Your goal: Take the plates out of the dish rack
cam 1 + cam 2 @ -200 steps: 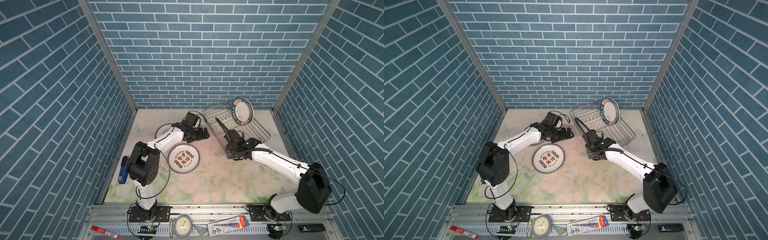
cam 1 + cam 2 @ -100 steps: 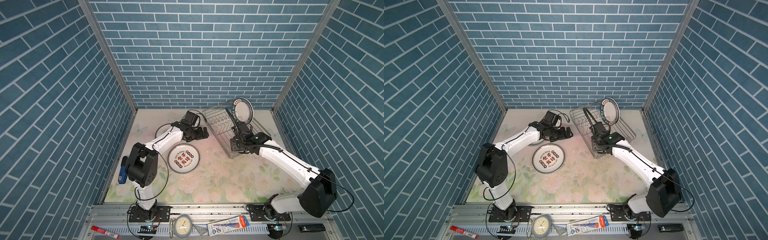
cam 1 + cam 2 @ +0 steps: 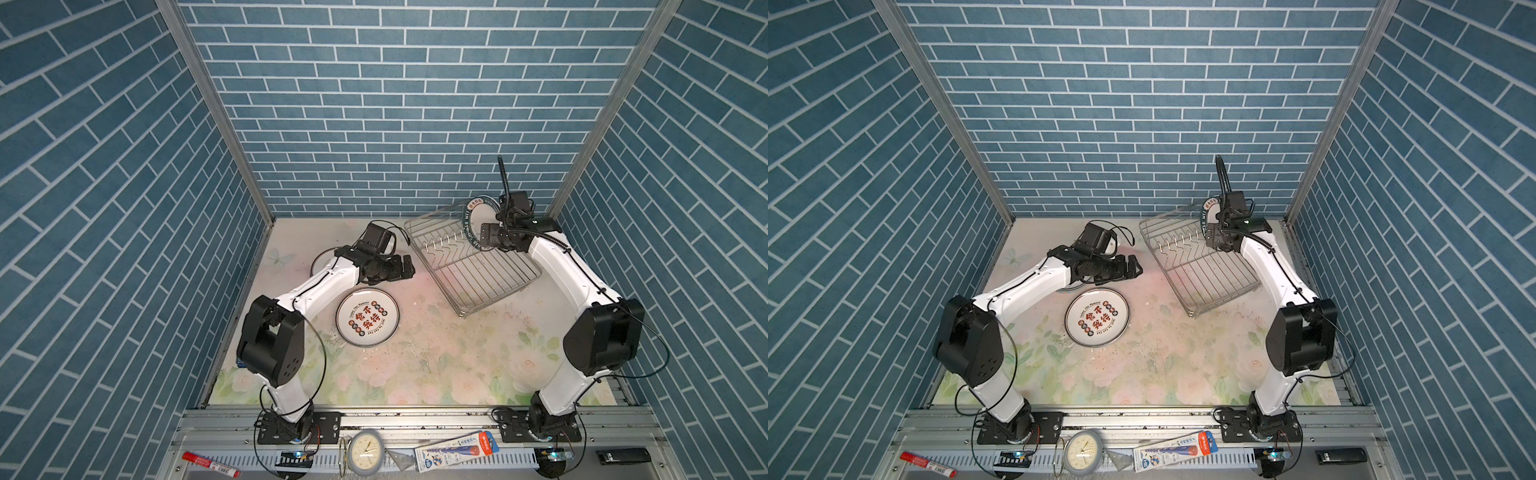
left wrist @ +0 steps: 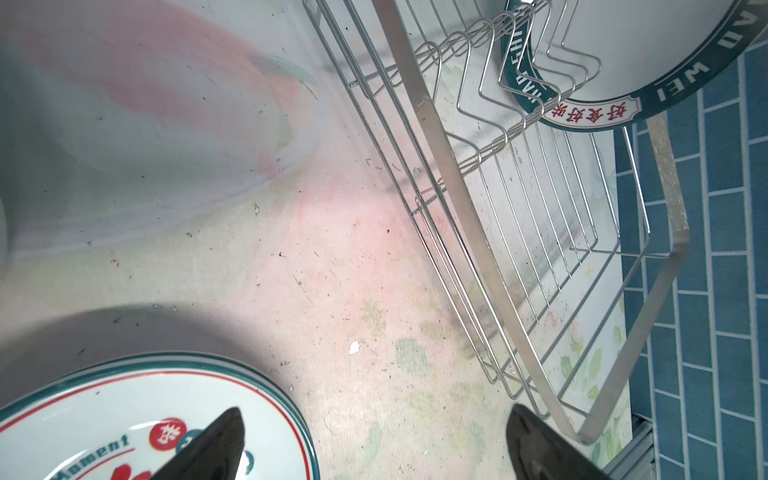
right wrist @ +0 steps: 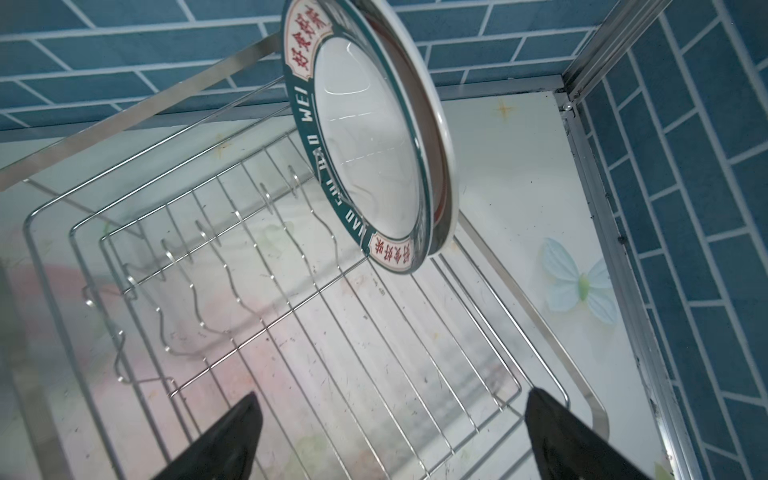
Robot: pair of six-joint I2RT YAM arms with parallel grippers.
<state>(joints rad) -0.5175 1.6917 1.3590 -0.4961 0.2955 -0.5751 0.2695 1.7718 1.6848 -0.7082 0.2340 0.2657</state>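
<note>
Two plates are standing upright in the dish rack (image 3: pixel 473 270) at the desk's (image 3: pixel 436 353) back right corner; right hand (image 5: pixel 392 397), just swung over and spread wide, is hovering empty before them, likely readying a grab; left hand (image 4: pixel 374 410) is idling open, empty.

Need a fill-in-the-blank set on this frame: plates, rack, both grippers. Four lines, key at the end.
1. The round white plate with the dark green lettered rim stands ___ in the silver wire dish rack.
2. The round white plate with red characters lies flat on the floral tabletop, ___ the rack.
3. The right gripper faces the racked plates with its fingers ___.
4. The left gripper holds ___.

Missing words: upright; outside; open; nothing.
</note>
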